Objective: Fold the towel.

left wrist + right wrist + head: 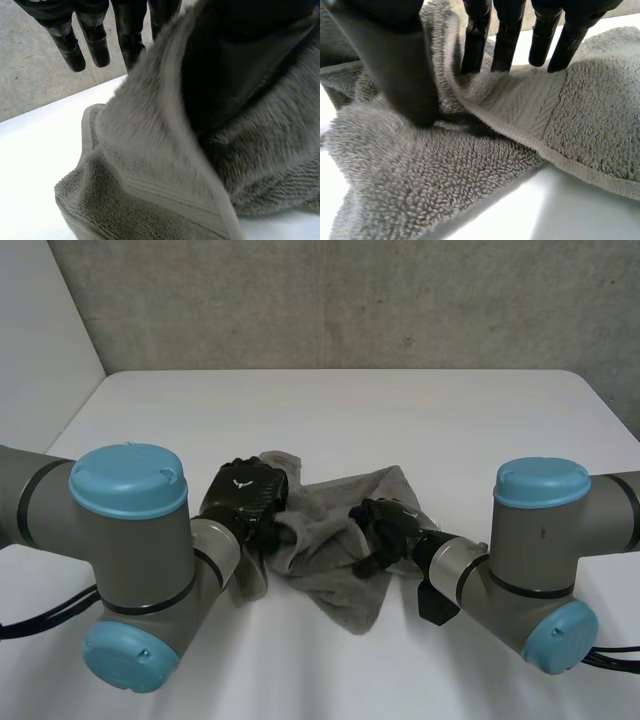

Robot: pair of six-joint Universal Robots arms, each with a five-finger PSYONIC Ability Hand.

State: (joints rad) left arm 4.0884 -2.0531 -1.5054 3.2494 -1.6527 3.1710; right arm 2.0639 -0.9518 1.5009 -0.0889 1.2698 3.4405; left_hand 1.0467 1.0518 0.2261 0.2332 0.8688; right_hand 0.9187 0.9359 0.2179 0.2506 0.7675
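- the towel (330, 540) is gripped at its left edge by the left hand (243, 498);
- its right part lies under the right hand (392, 525) fingers (475, 45);
- bunched cloth may be dropped if the grip loosens

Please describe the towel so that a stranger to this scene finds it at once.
On the white table, between the two grey arms, lies a crumpled grey towel. The left robot hand pinches it and the right robot hand is open over it. It alone is soft: fluffy terry with a flat hem.
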